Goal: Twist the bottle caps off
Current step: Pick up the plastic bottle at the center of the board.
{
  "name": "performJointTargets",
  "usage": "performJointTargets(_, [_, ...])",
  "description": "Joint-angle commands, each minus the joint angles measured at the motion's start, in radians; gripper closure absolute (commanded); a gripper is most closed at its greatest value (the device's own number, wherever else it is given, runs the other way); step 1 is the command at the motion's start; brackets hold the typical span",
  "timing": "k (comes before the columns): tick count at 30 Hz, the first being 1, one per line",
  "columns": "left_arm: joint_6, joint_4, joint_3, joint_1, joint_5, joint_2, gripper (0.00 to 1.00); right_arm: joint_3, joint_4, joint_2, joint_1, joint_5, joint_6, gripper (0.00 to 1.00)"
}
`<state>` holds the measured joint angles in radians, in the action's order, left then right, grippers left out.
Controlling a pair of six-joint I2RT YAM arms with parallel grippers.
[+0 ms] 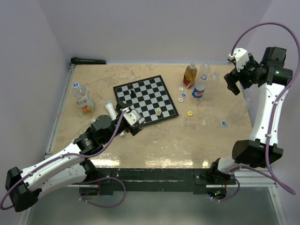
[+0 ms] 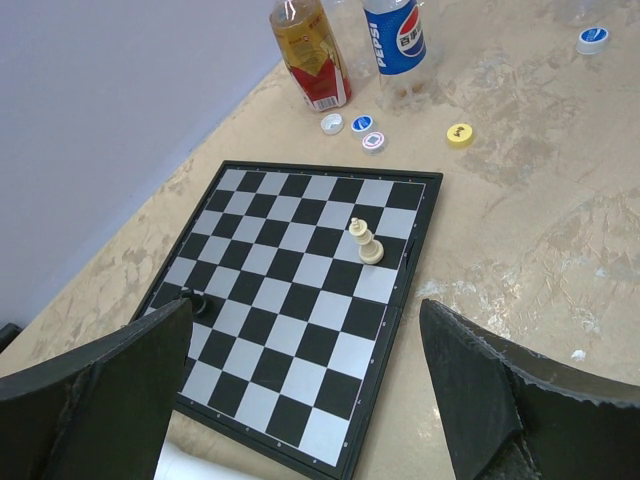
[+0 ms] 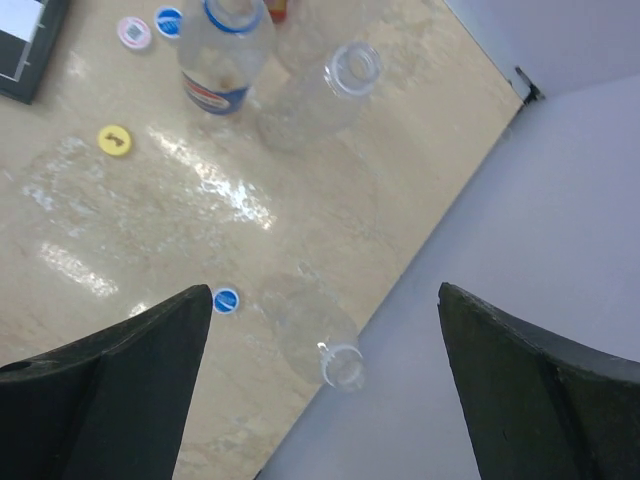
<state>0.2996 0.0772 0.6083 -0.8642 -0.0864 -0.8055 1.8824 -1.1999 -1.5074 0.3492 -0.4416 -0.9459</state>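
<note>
Several bottles stand at the back right: an orange-labelled one (image 1: pixel 190 75) (image 2: pixel 312 50), a blue-labelled one (image 1: pixel 200 86) (image 3: pixel 222 50) and clear ones (image 1: pixel 216 77) (image 3: pixel 335 85), their necks open. Another clear bottle (image 3: pixel 320 345) stands at the right table edge. Loose bottle caps lie nearby: white and blue ones (image 1: pixel 182 94) (image 2: pixel 362 123), a yellow one (image 1: pixel 190 113) (image 3: pixel 115 140) and a blue one (image 1: pixel 224 123) (image 3: pixel 226 300). At the left a bottle (image 1: pixel 82 98) stands with its blue cap (image 1: pixel 76 85) on. My left gripper (image 1: pixel 136 123) (image 2: pixel 300 400) hangs open over the chessboard's near corner. My right gripper (image 1: pixel 234 83) (image 3: pixel 325 390) is open, high above the right edge bottle.
A chessboard (image 1: pixel 146 98) (image 2: pixel 300 290) lies mid-table with a white piece (image 2: pixel 366 243) and a black piece (image 2: pixel 197 301) on it. A white cylinder (image 1: pixel 111 110) lies by its left corner. Walls close in the back and both sides.
</note>
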Motion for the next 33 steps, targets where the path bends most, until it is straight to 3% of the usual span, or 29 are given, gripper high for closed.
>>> performJointTargets(1, [0.012,0.009,0.007,0.005,-0.009,0.015,0.00,0.052,0.002,0.053,-0.078,-0.048,0.074,0.02])
performJointTargets(11, [-0.010,0.010,0.011,0.005,-0.038,0.017,0.00,-0.120,0.057,0.202,-0.260,-0.274,0.084,0.02])
performJointTargets(16, [-0.105,0.006,0.033,0.007,-0.065,0.040,0.00,-0.288,0.177,0.294,-0.280,-0.419,0.133,0.02])
performJointTargets(22, [-0.232,-0.109,0.091,0.005,-0.134,0.072,0.00,-0.486,0.195,0.348,-0.280,-0.650,0.056,0.02])
performJointTargets(24, [-0.246,-0.183,0.122,0.005,-0.177,0.072,0.00,-0.541,0.174,0.345,-0.280,-0.713,-0.009,0.02])
performJointTargets(29, [-0.212,-0.344,0.194,0.005,-0.300,0.075,0.00,-0.595,-0.056,0.288,-0.280,-0.776,-0.380,0.02])
performJointTargets(33, [-0.166,-0.480,0.266,0.005,-0.398,0.022,0.00,-0.689,-0.056,0.277,-0.280,-0.830,-0.502,0.02])
